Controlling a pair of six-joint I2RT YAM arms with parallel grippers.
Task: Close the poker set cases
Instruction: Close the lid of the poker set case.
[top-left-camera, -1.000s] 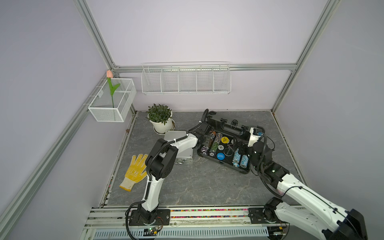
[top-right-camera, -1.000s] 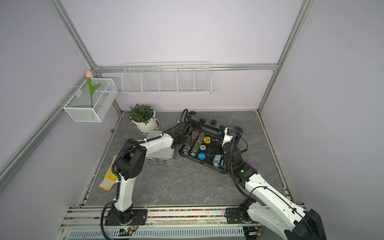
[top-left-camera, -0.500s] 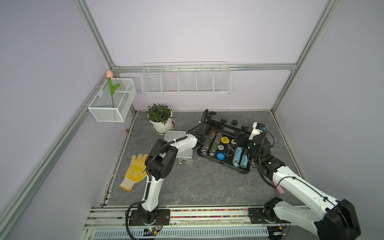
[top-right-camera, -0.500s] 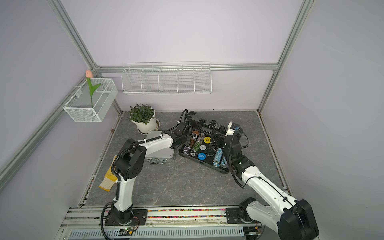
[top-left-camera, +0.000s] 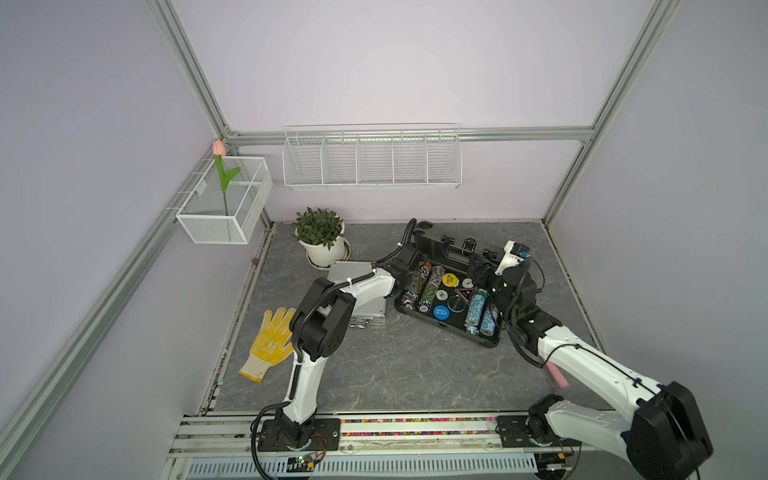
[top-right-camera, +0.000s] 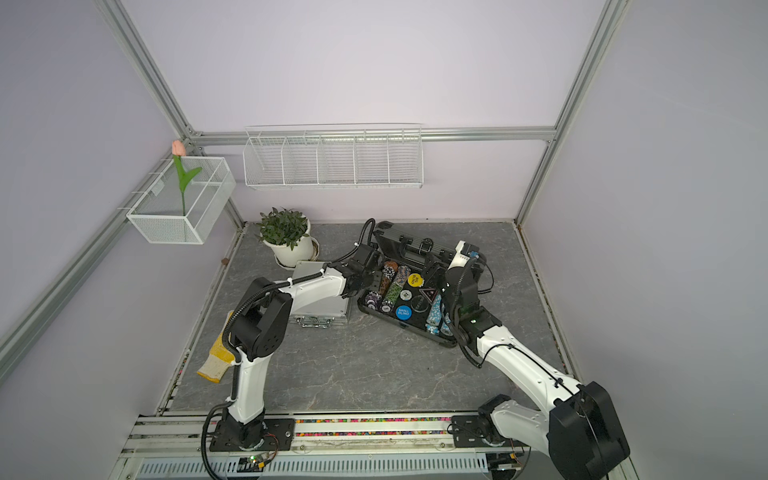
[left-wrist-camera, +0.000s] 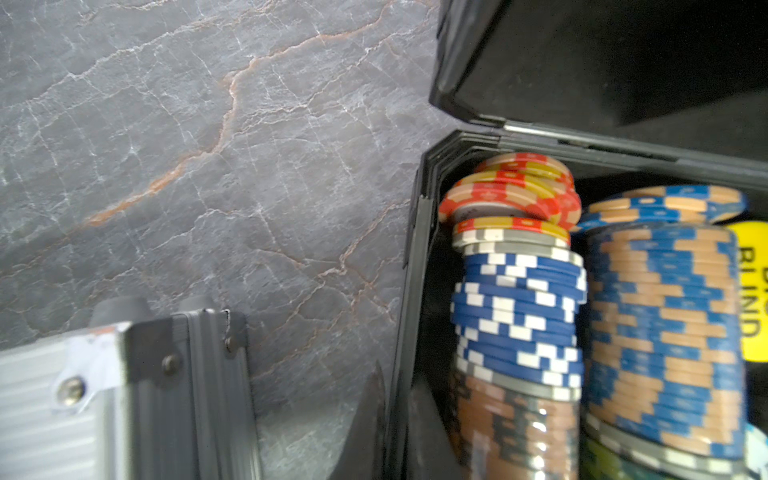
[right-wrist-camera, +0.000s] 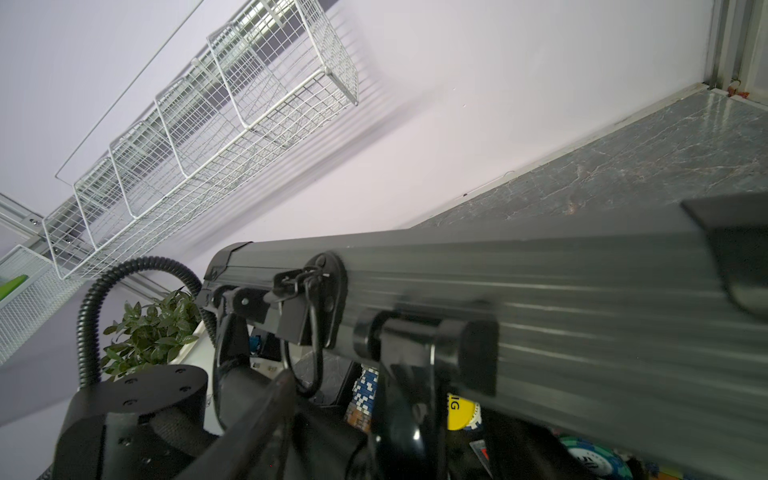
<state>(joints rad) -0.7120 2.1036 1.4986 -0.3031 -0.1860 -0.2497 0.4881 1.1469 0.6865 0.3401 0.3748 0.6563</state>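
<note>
— The dark case (top-left-camera: 446, 299) sits mid-table, lid (top-left-camera: 453, 249) partly up, chips (top-left-camera: 432, 286) in rows inside. The silver case (top-left-camera: 353, 274) lies shut beside it, near the plant (top-left-camera: 320, 230).

— And the grippers?

— The left gripper (top-left-camera: 409, 272) is closed, pinching the dark case's side wall. The right gripper (right-wrist-camera: 332, 419) is by the lid's handle (right-wrist-camera: 424, 336), seen only in the wrist view; I cannot tell its grip.
</note>
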